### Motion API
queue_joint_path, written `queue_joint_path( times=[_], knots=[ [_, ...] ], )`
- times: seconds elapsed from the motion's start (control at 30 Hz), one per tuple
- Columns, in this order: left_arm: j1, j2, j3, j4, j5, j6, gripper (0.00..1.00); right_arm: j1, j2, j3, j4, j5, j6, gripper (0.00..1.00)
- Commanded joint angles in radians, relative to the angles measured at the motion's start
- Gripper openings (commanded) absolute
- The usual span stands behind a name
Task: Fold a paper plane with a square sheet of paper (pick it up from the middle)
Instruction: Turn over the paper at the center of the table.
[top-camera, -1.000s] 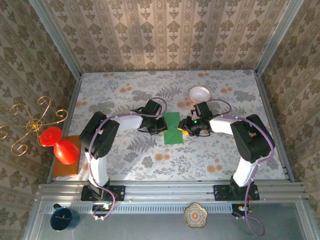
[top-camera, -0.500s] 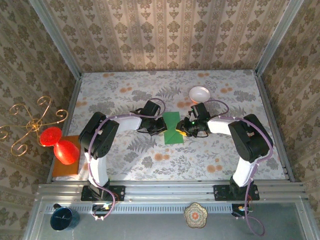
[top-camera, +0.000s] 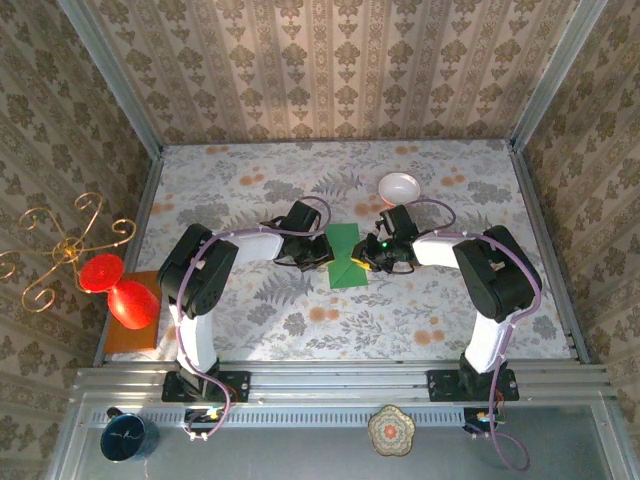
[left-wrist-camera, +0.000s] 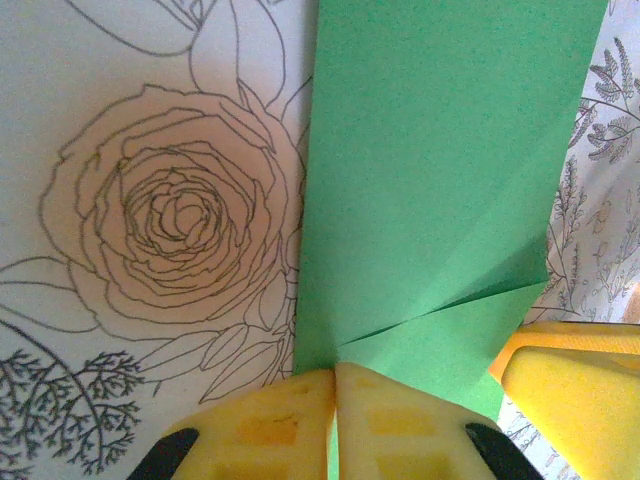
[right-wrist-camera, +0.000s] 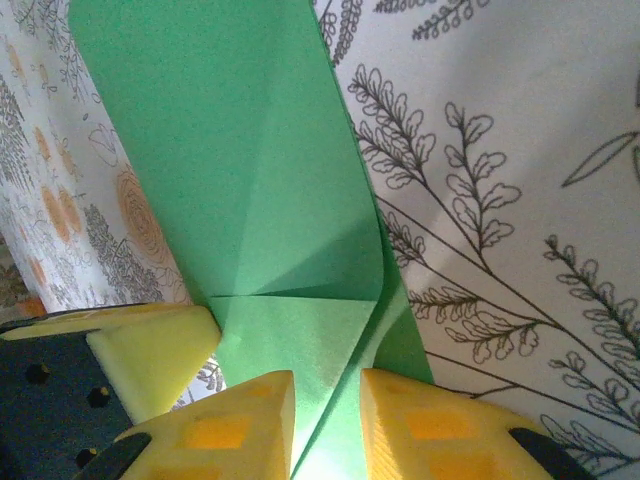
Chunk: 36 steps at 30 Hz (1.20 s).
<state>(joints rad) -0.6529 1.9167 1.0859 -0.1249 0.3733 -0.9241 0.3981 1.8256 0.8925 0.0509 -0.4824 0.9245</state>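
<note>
The square sheet of paper (top-camera: 345, 240) lies flat near the middle of the floral tablecloth (top-camera: 250, 180), between the 2 arms and just on the near side of the white bowl (top-camera: 399, 186). It is no longer a plain square. From above its outline pinches in at the waist, and the wrist views show at least 2 creases: a diagonal one running toward a corner, and a short cross fold where a flap overlaps the layer beneath. The folding therefore looks to be in its early to middle part. Some flaps are turned in, but there is no narrow pointed dart and no sharp centre crease along the whole length, so most of the shaping appears to be left.

The left gripper (left-wrist-camera: 334, 390) has its 2 yellow pads pressed together on the paper's left edge, with a sliver of green showing in the seam between them, so it pins that side. The right gripper (right-wrist-camera: 327, 400) sits at the opposite, right edge. Its pads stand a narrow gap apart with a raised fold of the paper running up between them. The gap looks wider than the paper, so a firm pinch does not seem made yet. The 2 grippers are close, with a finger of each visible in the other's wrist view.
</note>
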Motion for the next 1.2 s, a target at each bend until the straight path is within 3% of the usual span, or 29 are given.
queue_joint_path(
  times=[0.0, 0.57, 0.8, 1.0, 1.17],
  knots=[
    [-0.002, 0.028, -0.033, -0.062, -0.025, -0.01, 0.12, 0.01, 0.023, 0.026, 0.027, -0.01, 0.012, 0.25],
    [-0.002, 0.012, -0.021, -0.071, -0.024, -0.011, 0.12, 0.028, 0.025, -0.033, 0.128, -0.055, 0.013, 0.24],
    [0.017, -0.069, -0.022, -0.072, -0.026, -0.003, 0.14, 0.027, -0.002, -0.029, 0.153, -0.028, -0.002, 0.11],
    [0.06, -0.24, -0.093, -0.025, -0.039, -0.004, 0.29, 0.019, -0.088, -0.035, 0.201, -0.022, -0.025, 0.08],
    [0.068, -0.382, -0.153, 0.057, -0.025, -0.012, 0.64, 0.009, -0.169, -0.027, 0.258, -0.073, -0.001, 0.08]
  ],
)
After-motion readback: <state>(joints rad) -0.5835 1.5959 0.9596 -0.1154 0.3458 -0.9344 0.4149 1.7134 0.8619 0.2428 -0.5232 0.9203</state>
